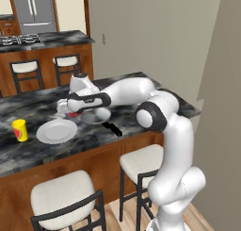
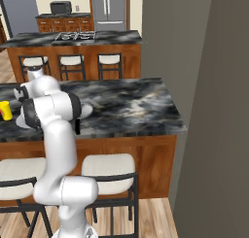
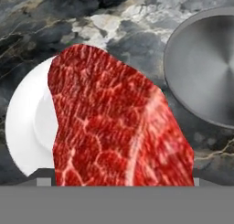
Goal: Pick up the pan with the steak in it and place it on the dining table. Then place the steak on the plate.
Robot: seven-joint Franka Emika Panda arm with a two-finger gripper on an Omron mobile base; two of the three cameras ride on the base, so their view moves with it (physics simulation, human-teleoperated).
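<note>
The red steak (image 3: 114, 122) hangs close before the hand camera, hiding the fingertips. It is partly over the white plate (image 3: 25, 127), and the empty grey pan (image 3: 205, 67) lies to its right. In the left base view my gripper (image 1: 66, 111) is low over the dining table (image 1: 28, 152), shut on the steak (image 1: 73, 115). It is between the plate (image 1: 56, 131) and the pan (image 1: 96, 116), whose black handle (image 1: 112, 128) points to the table's front edge.
A yellow cup (image 1: 20, 129) stands left of the plate. White stools (image 1: 141, 161) line the table's near side and others stand behind it. The stove counter (image 1: 52, 39) is at the back. A grey wall (image 1: 221, 107) closes the right.
</note>
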